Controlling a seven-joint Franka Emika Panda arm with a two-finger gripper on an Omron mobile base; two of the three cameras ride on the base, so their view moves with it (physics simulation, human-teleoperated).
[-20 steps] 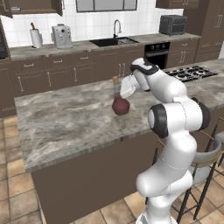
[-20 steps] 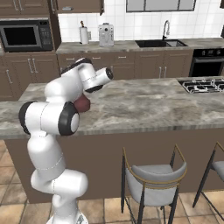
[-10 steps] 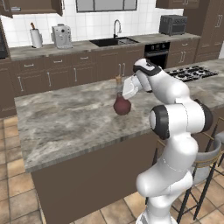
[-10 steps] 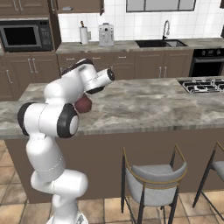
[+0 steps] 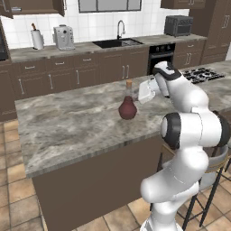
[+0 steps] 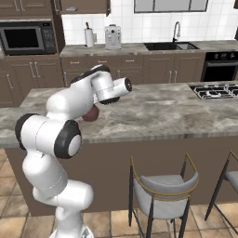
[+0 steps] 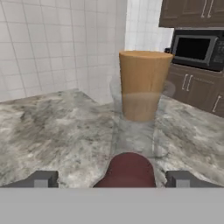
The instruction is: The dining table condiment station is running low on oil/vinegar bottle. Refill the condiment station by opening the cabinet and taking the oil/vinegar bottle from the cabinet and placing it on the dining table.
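The oil/vinegar bottle (image 5: 127, 108) stands upright on the dining table (image 5: 67, 131), with its dark-red body down and its tan cork on top. My gripper (image 5: 141, 92) hangs just to its right at neck height, open and apart from the glass. In the hand view the bottle (image 7: 142, 100) rises close ahead, and the gripper (image 7: 113, 178) shows its fingertips (image 7: 43, 178) spread wide, low on either side of the red body. From the right base view my arm covers most of the bottle (image 6: 93, 114). The top edge cuts off a dark wall cabinet (image 5: 31, 6).
Two grey stools (image 6: 162, 193) stand at the table's near side. A cooktop (image 5: 203, 73) sits at the table's right end. Behind are the wall counter with a sink (image 5: 115, 43), a coffee machine (image 5: 63, 37), a paper-towel roll (image 5: 37, 39) and a microwave (image 6: 25, 39).
My hand has drawn back to the right, away from the bottle's neck. The bottle has tipped back upright on the table from a slight lean to the left.
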